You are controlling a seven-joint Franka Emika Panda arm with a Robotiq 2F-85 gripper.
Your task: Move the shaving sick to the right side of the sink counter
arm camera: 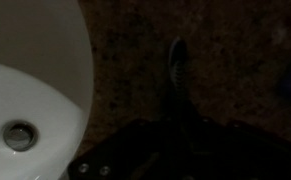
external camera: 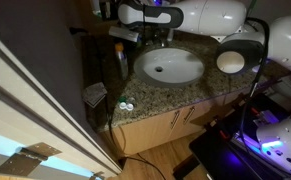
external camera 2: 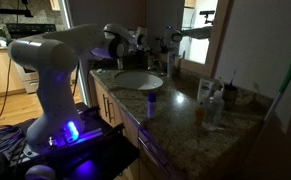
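The shaving stick [arm camera: 176,75] lies flat on the speckled counter [arm camera: 245,60], on the bare granite beside the white basin [arm camera: 25,60] and clear of its rim. It shows only in the wrist view, as a slim dark bar. I cannot pick it out in either exterior view.

In that wrist view its long axis runs up and down the picture. It points straight away from the dark mass of the jaws at the bottom edge, and its near end is between them. The drain [arm camera: 20,135] sits well off to the side.

The view is too dark to show whether the jaws are apart or together. The stick seems to be held between them.

In an exterior view the arm [external camera 2: 80,45] reaches over the back of the surface near the faucet [external camera 2: 171,42]. My reading is that the stick lies between the jaws. The jaws seem to have closed across its narrow width, not along its length.
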